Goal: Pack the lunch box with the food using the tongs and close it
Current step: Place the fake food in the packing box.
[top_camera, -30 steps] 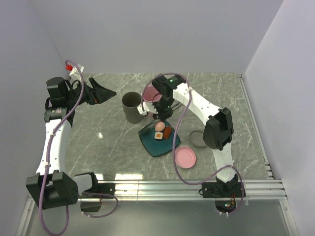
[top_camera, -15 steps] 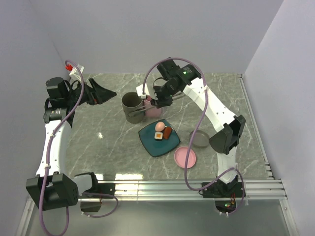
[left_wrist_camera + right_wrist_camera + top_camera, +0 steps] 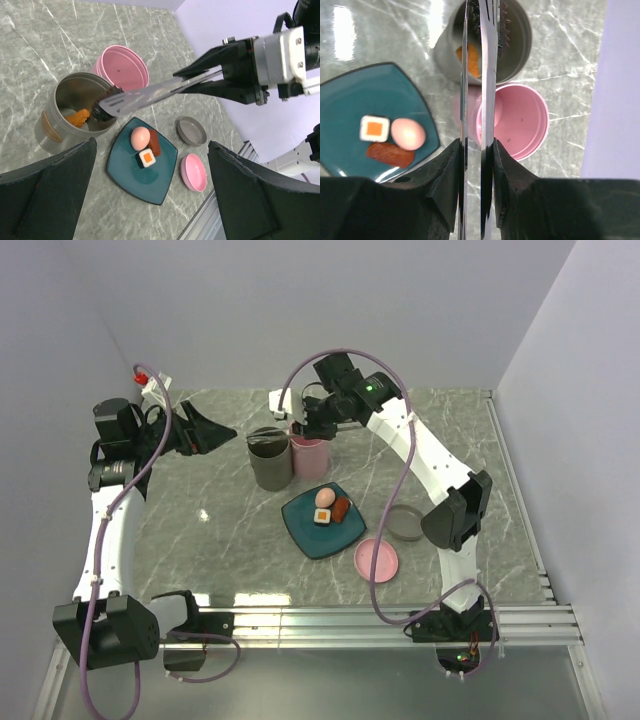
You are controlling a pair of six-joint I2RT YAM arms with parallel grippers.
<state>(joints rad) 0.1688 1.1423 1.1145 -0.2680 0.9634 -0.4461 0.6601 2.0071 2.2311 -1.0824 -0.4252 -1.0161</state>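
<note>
Worktop (image 3: 200, 530), grey marble. Teal plate (image 3: 150, 186) at centre, bearing pink egg ball (image 3: 140, 136), sausage (image 3: 155, 144) and white-and-orange block (image 3: 147, 158). Grey tin (image 3: 268, 468) and pink tin (image 3: 308, 458) side by side behind the plate. Tongs (image 3: 150, 92) clenched in my right claw (image 3: 476, 165), tips over the grey tin's rim with the dark brown piece (image 3: 106, 97) between them. My left claw (image 3: 205, 428) released wide, off to the left. Orange nugget (image 3: 77, 117) inside the grey tin.
</note>
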